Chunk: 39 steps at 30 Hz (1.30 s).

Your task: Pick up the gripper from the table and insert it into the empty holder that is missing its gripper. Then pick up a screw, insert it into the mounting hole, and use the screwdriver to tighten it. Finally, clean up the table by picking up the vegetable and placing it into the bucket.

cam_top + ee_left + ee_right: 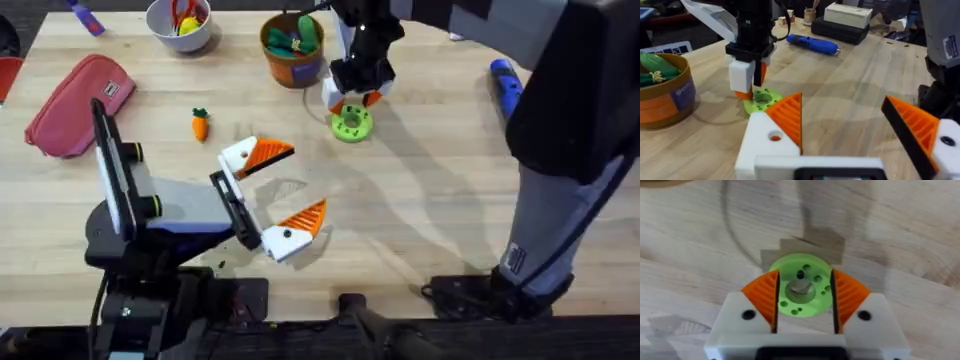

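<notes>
The vegetable (200,124) is seen lying on the counter (430,220), well left of the bucket (292,60); the screwdriver (506,84) is laid near the far right. The right tool (352,103) is lowered narrowly around a green disc (352,125). The left tool (277,190) is held wide, nothing gripped.

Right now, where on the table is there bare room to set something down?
Bare wood lies between the left gripper and the right arm's base, below the green disc. It is clear of the bucket, white bowl and toy carrot.
</notes>
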Each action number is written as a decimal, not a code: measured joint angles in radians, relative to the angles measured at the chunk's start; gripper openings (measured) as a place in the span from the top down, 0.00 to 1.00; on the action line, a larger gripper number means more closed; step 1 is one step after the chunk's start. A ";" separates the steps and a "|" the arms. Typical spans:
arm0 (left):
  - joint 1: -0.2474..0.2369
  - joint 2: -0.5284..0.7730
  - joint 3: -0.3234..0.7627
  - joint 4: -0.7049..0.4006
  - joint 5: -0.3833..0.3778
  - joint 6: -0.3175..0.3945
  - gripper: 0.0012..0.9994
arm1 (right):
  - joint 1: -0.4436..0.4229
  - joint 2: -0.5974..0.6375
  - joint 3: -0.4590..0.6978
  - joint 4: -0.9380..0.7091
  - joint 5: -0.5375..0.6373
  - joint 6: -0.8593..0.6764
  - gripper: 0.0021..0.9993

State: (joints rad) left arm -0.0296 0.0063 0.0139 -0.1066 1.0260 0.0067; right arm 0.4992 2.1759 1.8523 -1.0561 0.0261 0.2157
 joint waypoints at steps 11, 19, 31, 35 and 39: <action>0.000 0.000 0.000 0.000 0.000 0.000 0.00 | 0.002 0.000 0.000 0.002 0.003 0.007 0.65; 0.000 0.000 0.000 0.000 0.000 0.000 0.00 | 0.015 0.000 0.000 0.002 0.004 0.012 0.78; 0.000 0.000 0.000 0.000 0.000 0.000 0.00 | 0.021 0.021 0.009 0.009 0.019 0.015 0.99; 0.000 0.000 0.000 0.000 0.000 0.000 0.00 | 0.022 0.021 0.009 0.009 0.023 0.015 0.99; 0.000 0.000 0.000 0.000 0.000 0.000 0.00 | 0.022 0.021 0.009 0.009 0.022 0.015 1.00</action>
State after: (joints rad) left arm -0.0296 0.0063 0.0139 -0.1066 1.0258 0.0068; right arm 0.5209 2.1967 1.8610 -1.0470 0.0483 0.2310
